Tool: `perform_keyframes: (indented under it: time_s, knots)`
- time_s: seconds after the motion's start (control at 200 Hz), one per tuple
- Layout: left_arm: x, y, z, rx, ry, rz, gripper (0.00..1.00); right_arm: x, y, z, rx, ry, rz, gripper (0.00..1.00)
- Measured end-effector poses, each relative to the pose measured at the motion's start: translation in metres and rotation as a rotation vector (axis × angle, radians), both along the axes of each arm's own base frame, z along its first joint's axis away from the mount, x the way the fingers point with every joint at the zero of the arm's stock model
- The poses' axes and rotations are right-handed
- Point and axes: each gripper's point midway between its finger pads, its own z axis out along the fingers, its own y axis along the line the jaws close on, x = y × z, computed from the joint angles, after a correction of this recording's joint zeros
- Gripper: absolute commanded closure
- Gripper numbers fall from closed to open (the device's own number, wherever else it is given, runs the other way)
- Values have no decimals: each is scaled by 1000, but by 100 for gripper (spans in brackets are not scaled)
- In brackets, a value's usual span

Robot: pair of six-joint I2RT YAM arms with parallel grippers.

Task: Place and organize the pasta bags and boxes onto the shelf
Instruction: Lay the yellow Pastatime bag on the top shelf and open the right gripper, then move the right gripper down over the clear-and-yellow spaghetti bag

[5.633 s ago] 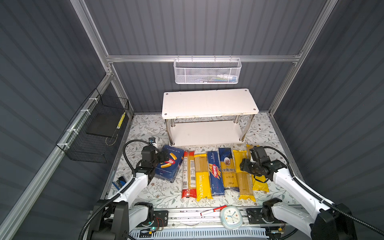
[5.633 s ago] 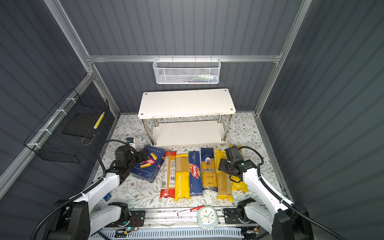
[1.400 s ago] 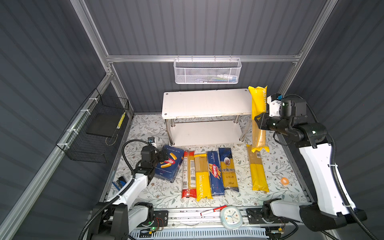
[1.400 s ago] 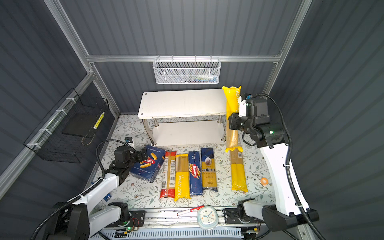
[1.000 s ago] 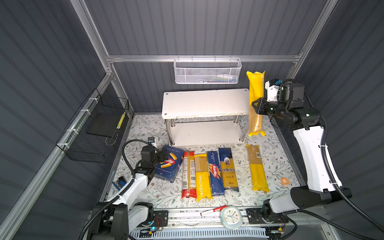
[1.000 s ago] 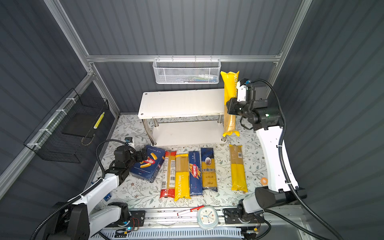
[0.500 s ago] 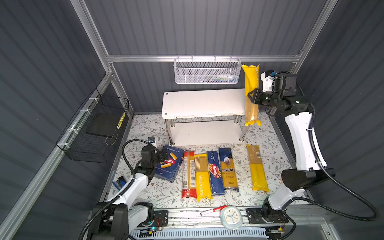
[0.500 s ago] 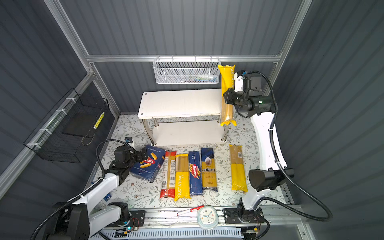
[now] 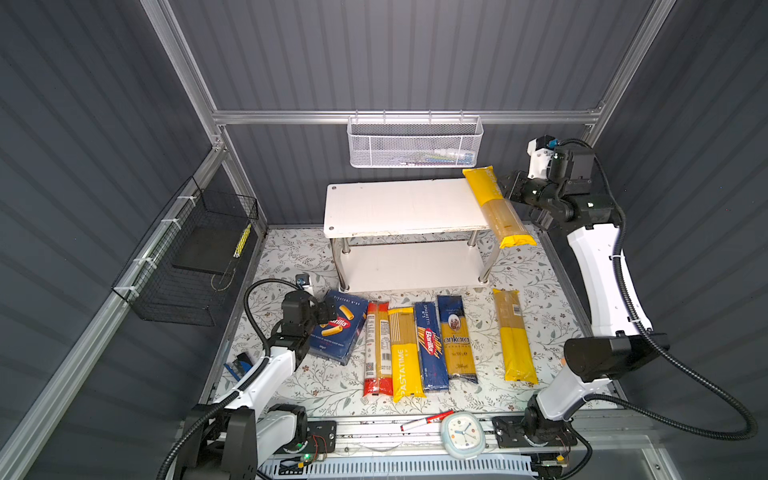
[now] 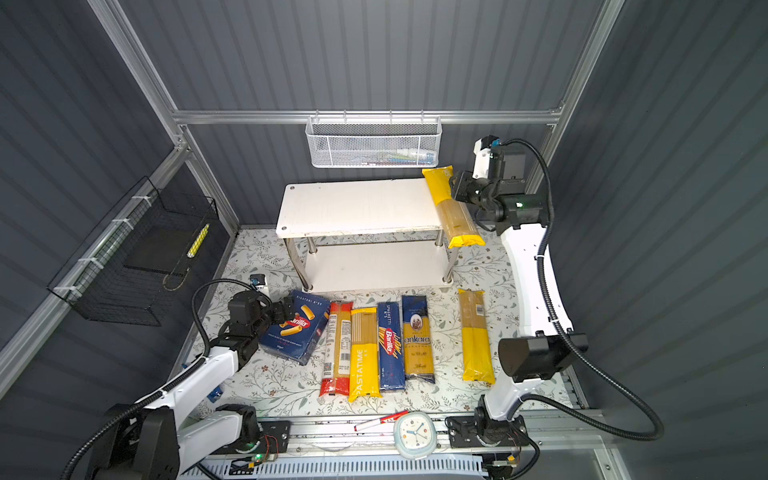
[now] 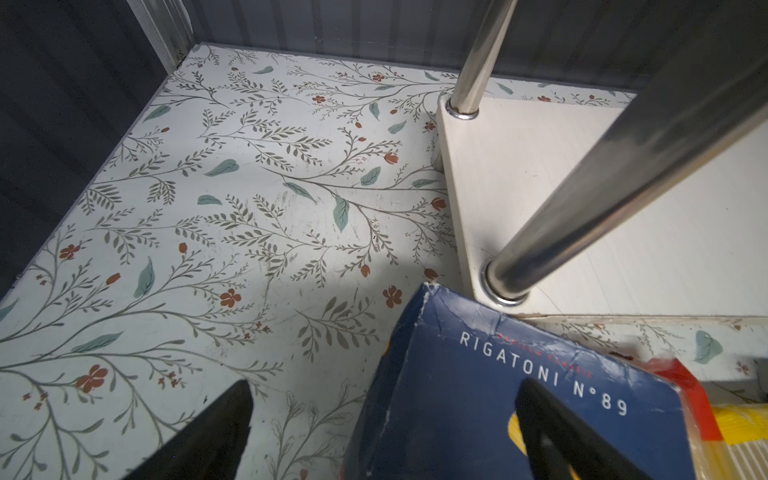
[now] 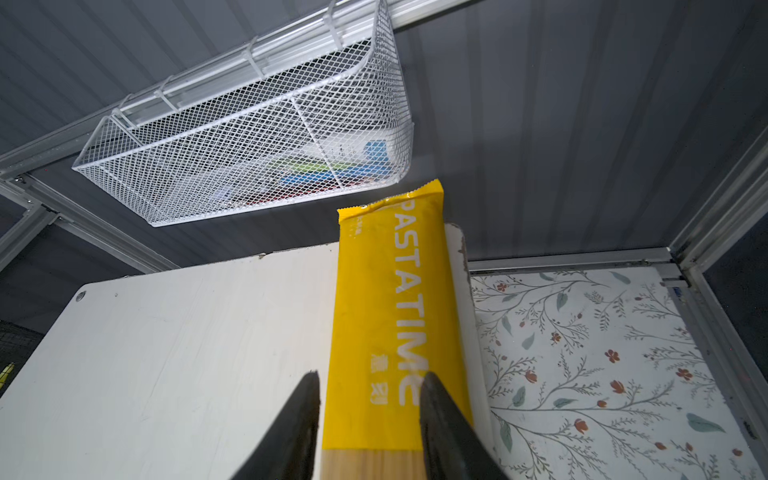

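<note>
A yellow PASTATIME bag point(image 9: 496, 208) point(image 10: 451, 208) point(image 12: 390, 311) lies along the right edge of the shelf's point(image 9: 399, 208) point(image 10: 357, 208) top board, its front end overhanging. My right gripper point(image 9: 509, 192) point(image 12: 370, 376) straddles it, open, with a gap showing at one finger. On the floor my left gripper point(image 9: 328, 309) point(image 11: 384, 384) stands open over a corner of the rigatoni box point(image 9: 336, 328) point(image 11: 478, 399). Beside that box lie a red-ended bag point(image 9: 376, 345), a PASTATIME bag point(image 9: 405, 353), the spaghetti box point(image 9: 430, 345), the ankara bag point(image 9: 457, 340) and, set apart, another yellow bag point(image 9: 513, 336).
A white mesh basket point(image 9: 415, 141) hangs on the back wall above the shelf. A black wire basket point(image 9: 187, 257) hangs on the left wall. A chrome shelf leg point(image 11: 582, 208) stands close to my left gripper. A clock point(image 9: 459, 432) and a red-white pen point(image 9: 426, 420) lie on the front rail.
My right arm carried the yellow bag up and forward to the shelf. The bag went from hanging upright to lying on the top board, and the jaws began to open. The left arm stayed put.
</note>
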Motion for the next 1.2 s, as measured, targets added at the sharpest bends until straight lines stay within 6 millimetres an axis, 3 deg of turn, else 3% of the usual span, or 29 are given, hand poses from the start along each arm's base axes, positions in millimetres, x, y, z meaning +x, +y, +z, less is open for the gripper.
perform_keyframes:
  time_s: [0.16, 0.265, 0.36, 0.505, 0.605, 0.75, 0.88, 1.051, 1.201]
  knots:
    - [0, 0, 0, 0, 0, 0, 0, 0, -1, -7, -8, 16, 0, 50]
    - [0, 0, 0, 0, 0, 0, 0, -15, -4, -7, -33, 18, -6, 42]
    - [0, 0, 0, 0, 0, 0, 0, -46, -8, 1, -57, 4, -12, 40]
    - [0, 0, 0, 0, 0, 0, 0, -113, -11, 29, -70, -81, -10, 32]
    - [0, 0, 0, 0, 0, 0, 0, -149, -13, 33, -71, -111, -2, 27]
    - [0, 0, 0, 0, 0, 0, 1, -174, -13, 16, -70, -79, 18, 12]
    - [0, 0, 0, 0, 0, 0, 0, -186, -11, -29, -68, 9, 32, 1]
    - [0, -2, 0, -6, -1, -10, 1, -214, -15, -61, -76, 67, 34, 1]
    - [-1, -7, 3, -22, -7, -34, 1, -224, -21, -94, -82, 140, -2, 1]
